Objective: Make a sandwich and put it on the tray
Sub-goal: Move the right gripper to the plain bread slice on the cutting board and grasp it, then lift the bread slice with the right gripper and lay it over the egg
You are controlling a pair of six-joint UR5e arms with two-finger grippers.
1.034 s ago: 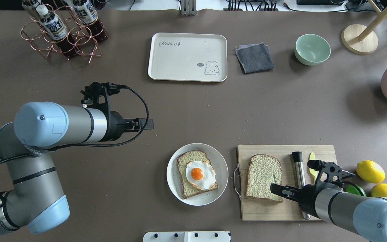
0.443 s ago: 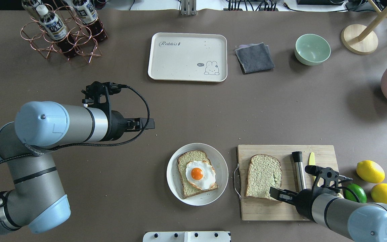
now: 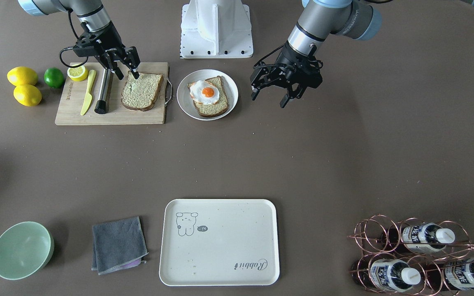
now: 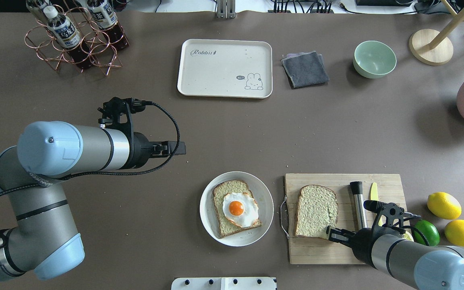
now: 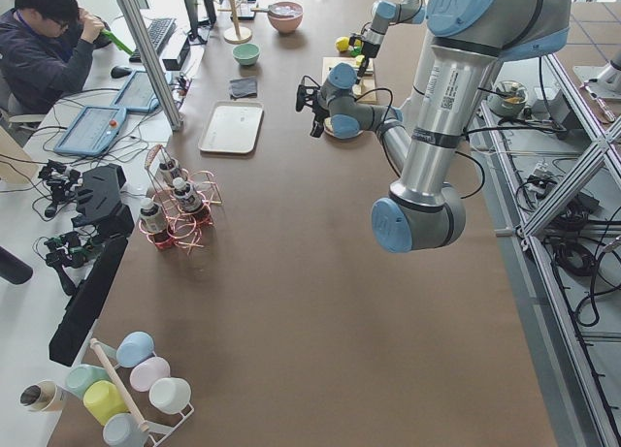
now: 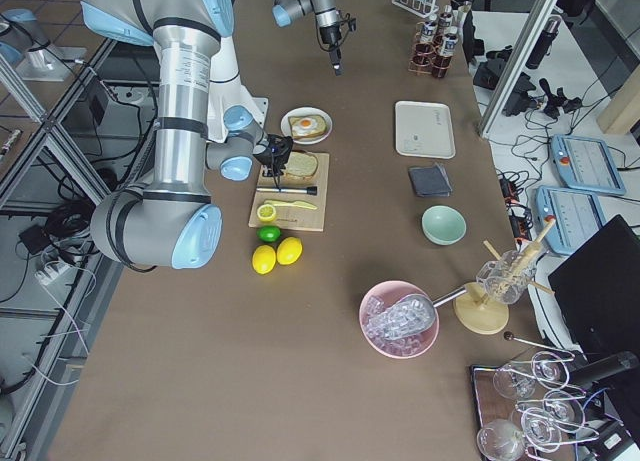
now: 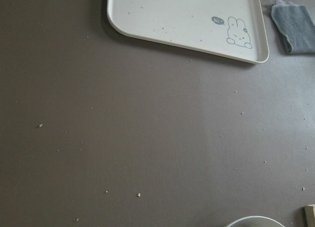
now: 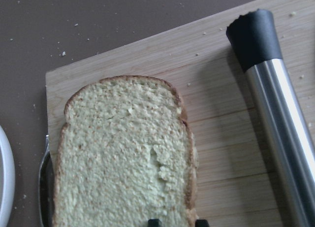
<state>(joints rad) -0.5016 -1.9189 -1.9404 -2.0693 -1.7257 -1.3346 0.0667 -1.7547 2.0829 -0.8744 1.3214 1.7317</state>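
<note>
One wholegrain bread slice with a fried egg [image 4: 237,209] on top lies on a round white plate [image 4: 208,196]; it also shows in the front view [image 3: 208,93]. The second slice [image 4: 315,209] lies flat on the wooden cutting board [image 4: 316,253]. My right gripper [image 4: 329,232] is closing, low at this slice's near edge; its fingertips [image 8: 154,221] show at the crust in the right wrist view. My left gripper [image 3: 268,98] is open and empty above the bare table beside the plate. The cream tray [image 4: 224,68] lies empty at the far side.
A steel tool with a black end [image 4: 359,203] and a yellow knife [image 4: 373,192] lie on the board. Two lemons [image 4: 443,205] and a lime [image 4: 427,231] sit to its right. A grey cloth [image 4: 305,69], a green bowl [image 4: 374,59] and a bottle rack [image 4: 75,36] stand at the far side.
My right gripper has come down slightly while closing at the slice's near edge. The left arm has barely moved.
</note>
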